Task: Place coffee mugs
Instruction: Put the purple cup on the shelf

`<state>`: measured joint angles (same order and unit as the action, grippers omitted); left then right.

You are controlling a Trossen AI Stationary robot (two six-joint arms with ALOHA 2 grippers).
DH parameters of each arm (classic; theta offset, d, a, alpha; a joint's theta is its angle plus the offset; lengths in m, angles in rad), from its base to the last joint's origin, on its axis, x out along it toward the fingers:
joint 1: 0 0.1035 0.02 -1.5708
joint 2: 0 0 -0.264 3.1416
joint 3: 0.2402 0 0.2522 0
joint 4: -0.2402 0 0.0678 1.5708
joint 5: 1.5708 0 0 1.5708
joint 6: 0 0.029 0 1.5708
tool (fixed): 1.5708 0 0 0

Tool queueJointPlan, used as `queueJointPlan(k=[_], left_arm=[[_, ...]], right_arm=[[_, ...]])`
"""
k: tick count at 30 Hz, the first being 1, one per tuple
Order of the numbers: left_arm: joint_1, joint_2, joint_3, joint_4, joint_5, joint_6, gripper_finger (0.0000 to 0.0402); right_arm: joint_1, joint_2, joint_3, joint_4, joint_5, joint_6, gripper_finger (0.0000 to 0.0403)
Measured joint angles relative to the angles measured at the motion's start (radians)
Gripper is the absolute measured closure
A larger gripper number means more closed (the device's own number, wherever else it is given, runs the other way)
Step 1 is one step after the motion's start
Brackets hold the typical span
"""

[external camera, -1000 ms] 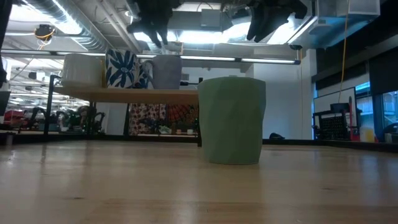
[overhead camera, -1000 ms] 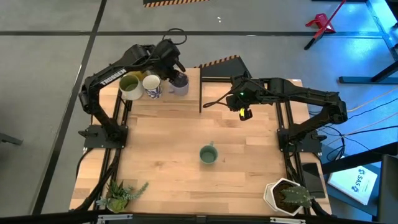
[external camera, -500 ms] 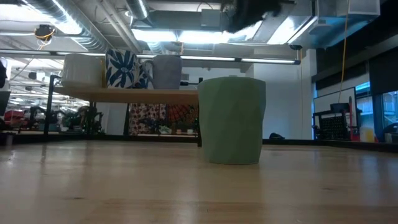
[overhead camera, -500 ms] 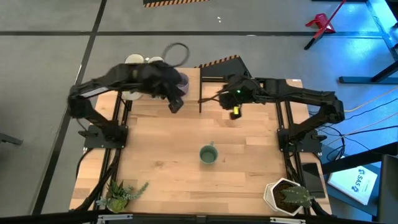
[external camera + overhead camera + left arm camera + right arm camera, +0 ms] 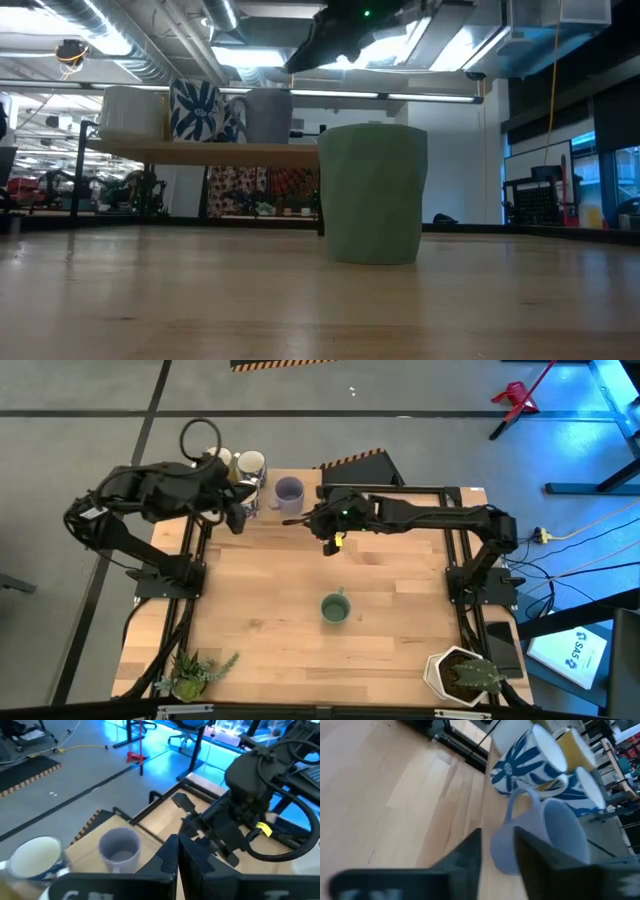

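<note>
**One lilac mug in reach, four mugs crowded at the back edge**

Four handled mugs cluster at the wooden worktop point(image 5: 270, 590)'s back left corner. The lilac ceramic mug point(image 5: 288, 493) stands nearest the right hand point(image 5: 330, 542), whose dark fingers point(image 5: 465, 851) stand spread toward its handle. Beside it stands a white mug with blue leaf print point(image 5: 527, 757). The left hand point(image 5: 237, 520), pressed together and empty, hovers by that cluster. A sage green ceramic mug point(image 5: 335, 608) stands alone mid-worktop. An off-centre approach could likely shove the lilac mug into its neighbours or off the edge; the arms, close together, might clash.
</note>
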<state>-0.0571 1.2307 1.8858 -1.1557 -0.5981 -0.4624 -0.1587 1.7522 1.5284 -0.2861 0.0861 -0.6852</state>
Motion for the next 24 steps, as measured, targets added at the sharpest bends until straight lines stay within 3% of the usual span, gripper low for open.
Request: queueJointPlan(k=[3, 5, 24], left_arm=[[-0.01, -0.008, 0.0, -0.036, -0.024, -0.003, 0.04], [-0.01, -0.013, -0.002, -0.068, -0.027, -0.003, 0.04], [-0.01, -0.014, -0.002, -0.177, -0.029, -0.006, 0.04]], right_arm=[[-0.008, 0.041, 0.001, 0.037, 0.0, 0.0, 0.0374], [-0.019, 0.069, 0.0, 0.052, 0.0, -0.001, 0.0393], [-0.139, 0.281, 0.22, 0.084, 0.0, -0.001, 0.0402]])
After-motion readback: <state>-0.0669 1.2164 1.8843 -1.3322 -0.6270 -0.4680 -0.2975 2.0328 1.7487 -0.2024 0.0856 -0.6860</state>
